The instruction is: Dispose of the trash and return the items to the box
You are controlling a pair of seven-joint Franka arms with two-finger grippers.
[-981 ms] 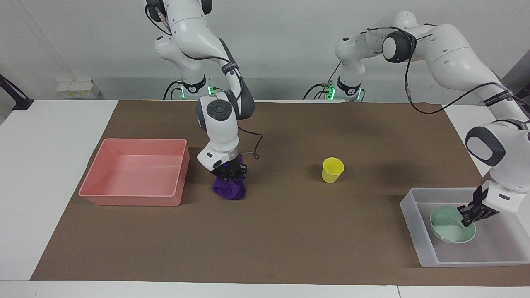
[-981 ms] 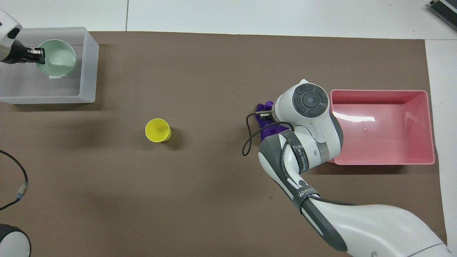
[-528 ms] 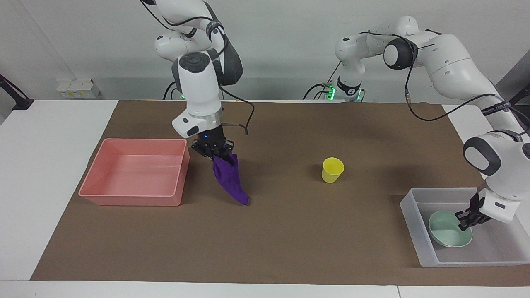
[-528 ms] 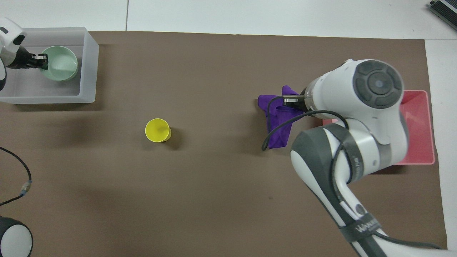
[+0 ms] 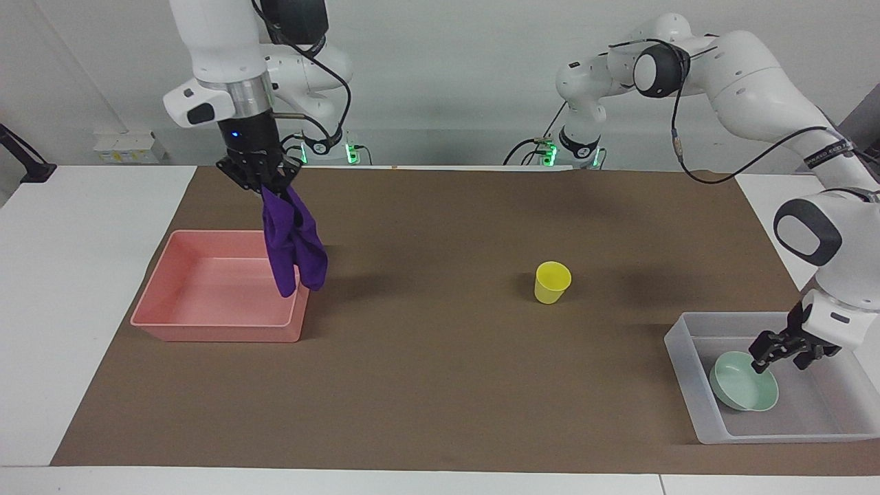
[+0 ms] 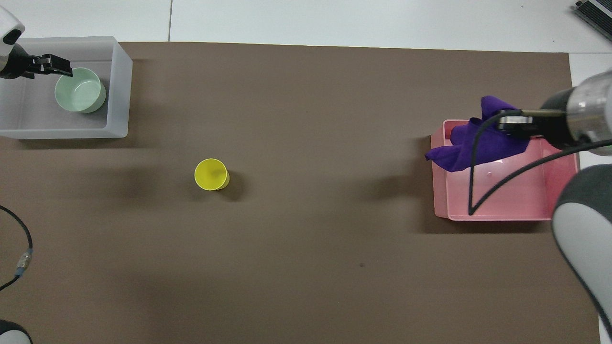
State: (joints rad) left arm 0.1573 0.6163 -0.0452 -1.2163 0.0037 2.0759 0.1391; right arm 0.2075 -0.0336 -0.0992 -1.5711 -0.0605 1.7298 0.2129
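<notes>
ok so, the purple rag (image 5: 292,240) is being held up in the air by the right gripper (image 5: 265,182), which is being kept clamped shut on its top end. The cloth is dangling over the pink tray (image 5: 206,330), right at the tray's wall on the cup's side, partly over the inside and partly over the rim.

The yellow cup (image 5: 552,282) is being left standing upright on the brown mat (image 5: 440,385), about mid-table, well apart from both trays.

Farthest out, at the left arm's end, the green bowl (image 5: 746,388) is sitting in the clear box (image 5: 687,385), close to the wall nearest the cup. The left gripper (image 5: 780,350) is being held just over the bowl's rim with its fingers spread open, nothing gripped. Whether it's touching the rim can't be told.
</notes>
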